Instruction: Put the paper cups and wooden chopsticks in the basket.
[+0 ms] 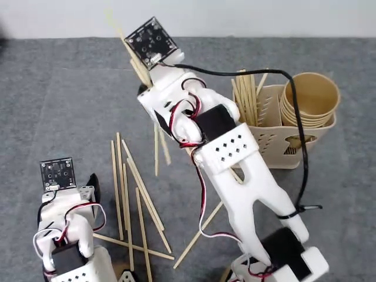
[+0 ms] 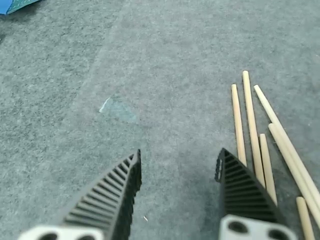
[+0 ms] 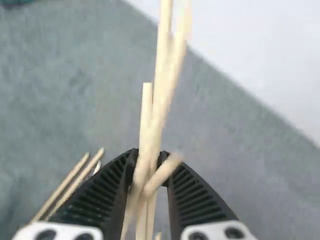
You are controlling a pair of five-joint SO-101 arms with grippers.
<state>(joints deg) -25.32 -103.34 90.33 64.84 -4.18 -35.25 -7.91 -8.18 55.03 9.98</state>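
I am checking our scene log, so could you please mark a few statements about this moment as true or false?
1. The right gripper is shut on a bundle of chopsticks. True.
2. The left gripper holds a cup. False: it is open and empty, low over the table.
3. The cups sit stacked inside the basket. True.
4. Every chopstick is already in the basket. False: besides the held bundle, several loose chopsticks lie on the table between the arms.
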